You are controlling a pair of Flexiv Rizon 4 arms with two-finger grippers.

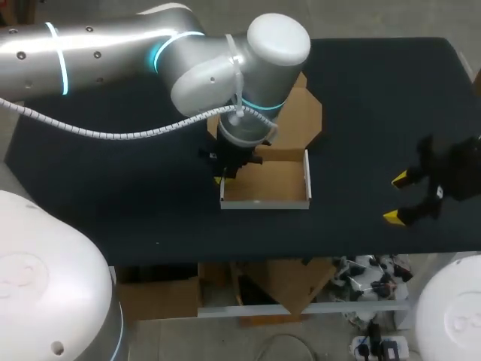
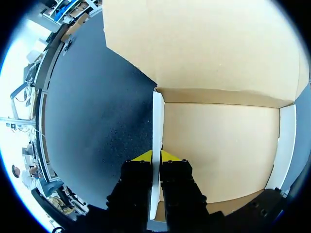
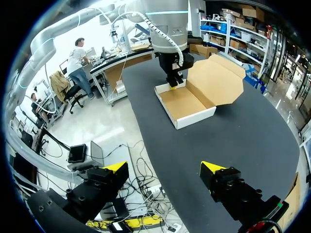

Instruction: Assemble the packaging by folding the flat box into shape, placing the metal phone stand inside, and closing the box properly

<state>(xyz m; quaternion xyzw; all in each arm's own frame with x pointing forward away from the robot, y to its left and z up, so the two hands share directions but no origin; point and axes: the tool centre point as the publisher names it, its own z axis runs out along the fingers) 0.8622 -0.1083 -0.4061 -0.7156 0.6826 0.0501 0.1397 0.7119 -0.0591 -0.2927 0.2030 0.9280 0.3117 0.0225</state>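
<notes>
Left gripper (image 2: 156, 156) astride box wall (image 2: 158, 121) — right gripper (image 1: 397, 198) well apart

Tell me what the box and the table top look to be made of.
The box looks like thin cardboard, matte brown inside and white outside; its walls show slim edges and crisp fold lines. The table top is a dark, matte, finely speckled surface, perhaps a mat or cloth cover; the look leaves that open.
</notes>
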